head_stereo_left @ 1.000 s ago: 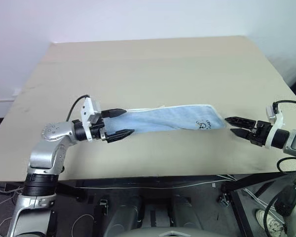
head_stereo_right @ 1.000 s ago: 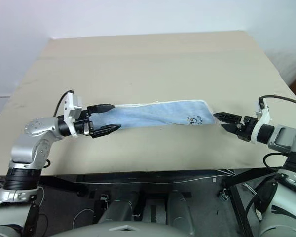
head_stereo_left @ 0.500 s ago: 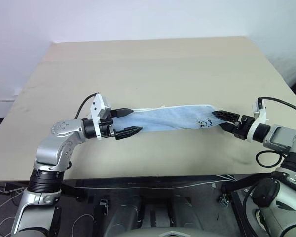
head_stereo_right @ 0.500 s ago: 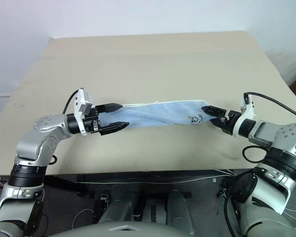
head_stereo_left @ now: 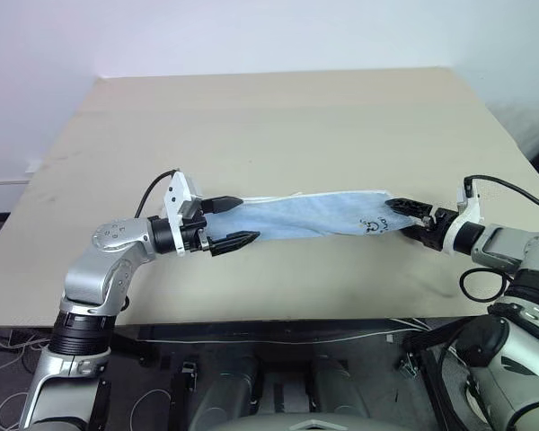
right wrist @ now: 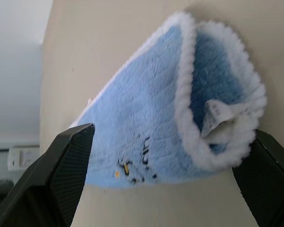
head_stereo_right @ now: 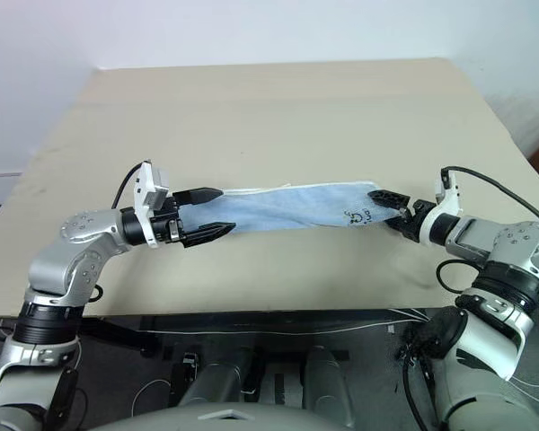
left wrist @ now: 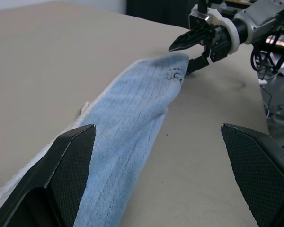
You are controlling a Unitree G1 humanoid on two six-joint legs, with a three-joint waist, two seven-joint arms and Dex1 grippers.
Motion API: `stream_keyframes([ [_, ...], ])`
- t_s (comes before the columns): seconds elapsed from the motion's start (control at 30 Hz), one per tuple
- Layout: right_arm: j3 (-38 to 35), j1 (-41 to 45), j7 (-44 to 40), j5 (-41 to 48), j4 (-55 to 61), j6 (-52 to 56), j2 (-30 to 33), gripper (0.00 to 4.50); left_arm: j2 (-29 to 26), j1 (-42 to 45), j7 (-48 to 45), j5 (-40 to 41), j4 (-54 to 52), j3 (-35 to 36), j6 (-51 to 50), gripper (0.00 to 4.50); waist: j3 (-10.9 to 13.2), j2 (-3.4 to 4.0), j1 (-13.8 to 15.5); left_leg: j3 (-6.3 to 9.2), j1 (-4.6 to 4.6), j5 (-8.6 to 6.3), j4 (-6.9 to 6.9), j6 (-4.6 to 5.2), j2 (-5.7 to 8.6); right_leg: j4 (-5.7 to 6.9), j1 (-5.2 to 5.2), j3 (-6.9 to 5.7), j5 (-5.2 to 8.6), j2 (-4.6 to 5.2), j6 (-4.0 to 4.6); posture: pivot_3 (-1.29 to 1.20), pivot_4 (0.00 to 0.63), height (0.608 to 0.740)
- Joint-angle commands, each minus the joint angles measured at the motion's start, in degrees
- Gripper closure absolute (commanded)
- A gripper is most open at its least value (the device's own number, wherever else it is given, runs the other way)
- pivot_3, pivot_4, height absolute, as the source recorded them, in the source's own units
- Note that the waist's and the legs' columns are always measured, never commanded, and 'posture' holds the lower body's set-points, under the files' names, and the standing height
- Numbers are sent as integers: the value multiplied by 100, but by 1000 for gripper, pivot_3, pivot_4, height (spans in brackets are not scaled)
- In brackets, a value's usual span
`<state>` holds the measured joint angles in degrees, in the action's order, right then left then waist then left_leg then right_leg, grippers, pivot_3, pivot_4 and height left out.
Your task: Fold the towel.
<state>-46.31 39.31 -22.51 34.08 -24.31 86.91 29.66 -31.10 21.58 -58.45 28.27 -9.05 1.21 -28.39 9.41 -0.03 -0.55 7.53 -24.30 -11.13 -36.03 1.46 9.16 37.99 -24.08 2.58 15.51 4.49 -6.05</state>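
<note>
towel (head_stereo_left: 305,215): folded strip on table (head_stereo_left: 278,117) | left fingers (head_stereo_left: 234,206): spread | right fingers (head_stereo_left: 409,206): spread

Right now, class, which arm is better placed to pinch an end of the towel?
The right: its open pincer straddles one end of the towel, while the left pincer hovers higher, off to one side of the towel.

A beige table (head_stereo_left: 278,117) stands before a white wall (head_stereo_left: 251,36).

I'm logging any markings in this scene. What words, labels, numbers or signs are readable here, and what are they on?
Small dark printed mark on the towel, near the end by the right gripper: too blurred to read.
White tag at that end's hem: no print visible.
No other text is readable.
</note>
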Motion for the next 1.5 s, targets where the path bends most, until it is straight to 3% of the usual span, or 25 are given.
stream_keyframes([
  [0.03,-209,20,382,-155,-198,-348,131,391,-36,34,76,157,-322,100,15,0,-1,-2,3,0,3,0,-2,0,0,-2,5,0,-1,0,1,0,150,740],
  [0.07,-207,16,394,-124,-211,-353,124,582,-42,38,96,151,-342,102,9,0,-1,-2,5,0,6,-5,-2,-7,0,-6,11,-1,-1,1,1,0,150,740],
  [0.43,9,-62,365,50,-287,-491,329,4429,-113,-8,6,99,-110,84,257,0,-1,-1,-10,0,-6,0,18,2,0,-8,-15,-3,-3,2,-3,0,150,740],
  [0.67,-368,-33,474,108,-745,-1042,828,4472,-91,-20,-109,36,26,-29,418,0,0,-1,16,0,-9,-1,18,4,0,-14,-13,-3,-3,3,-3,0,150,740],
  [0.77,55,-400,197,208,-373,-539,986,4472,-44,70,-118,9,112,-90,462,0,0,-2,-5,1,-9,-1,25,4,-1,-20,-13,-3,-2,2,-2,0,150,740],
  [0.93,63,-766,-59,327,-55,-374,1299,4472,22,157,-179,-32,240,-152,547,0,1,-1,-6,1,-9,-1,37,5,-1,-30,-15,-3,-2,3,-3,0,150,740],
  [1.1,51,-585,-275,662,643,-364,1393,4472,26,190,-310,-100,519,-220,778,0,1,0,-26,1,-9,-1,42,5,-2,-35,-15,-3,-2,3,-3,0,150,740],
  [1.3,1060,-778,-720,1122,2323,-231,1413,4472,53,229,-426,-190,733,-274,986,0,2,-1,-13,2,-10,-1,51,5,-3,-42,-18,-3,-2,2,-4,0,150,740],
  [1.4,2036,-1171,-1070,902,3197,-855,1681,4472,50,204,-441,-237,780,-279,1057,0,2,0,12,3,-11,-2,57,7,-3,-56,-16,-3,-3,3,-4,0,150,740],
  [1.5,2503,-1212,-1213,1067,3691,-935,1614,4472,49,150,-445,-276,775,-276,1109,0,2,-1,6,5,-14,-3,69,9,-3,-71,-18,-6,-3,5,-6,0,150,740],
])
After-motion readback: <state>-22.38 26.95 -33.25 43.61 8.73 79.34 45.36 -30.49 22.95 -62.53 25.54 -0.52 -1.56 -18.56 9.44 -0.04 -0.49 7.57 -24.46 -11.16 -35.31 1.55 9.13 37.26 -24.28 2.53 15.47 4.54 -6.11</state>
